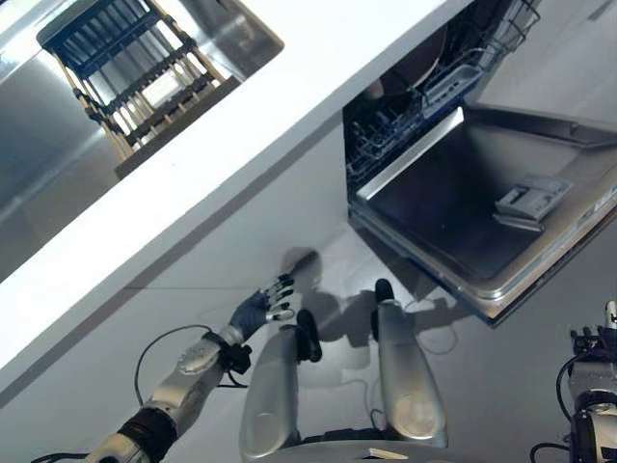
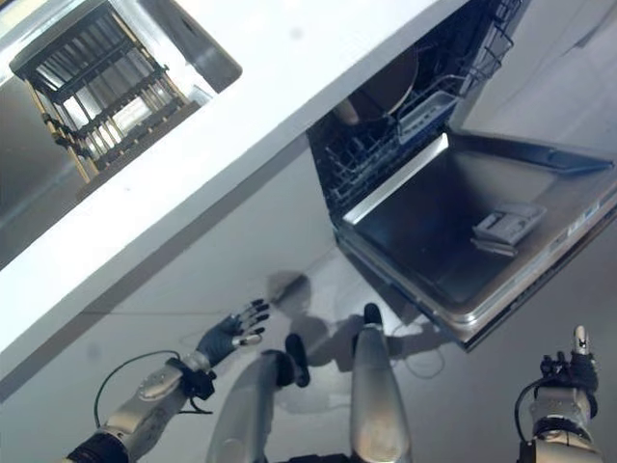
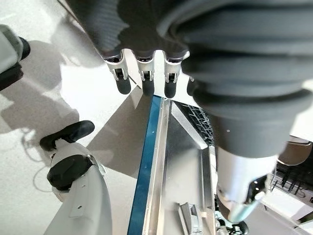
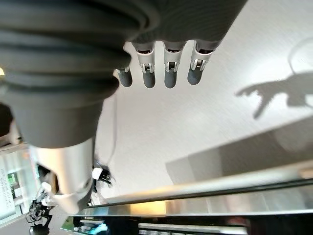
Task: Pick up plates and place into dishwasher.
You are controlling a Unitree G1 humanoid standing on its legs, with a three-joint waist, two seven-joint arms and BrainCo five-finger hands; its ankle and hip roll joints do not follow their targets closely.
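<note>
Hanging empty (fingers relaxed), 2 hands, left hand [image 1: 262, 307] and right hand [image 2: 569, 371], flank 1 dishwasher [image 1: 482, 207].

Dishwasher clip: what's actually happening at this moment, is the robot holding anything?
No. The dishwasher door is folded down open, with a dark rack showing inside and a round plate-like shape in it. A dish rack sits in the sink up on the white counter. The left hand hangs low below the counter, fingers relaxed and empty; the right hand shows at the lower corner, also holding nothing.
</note>
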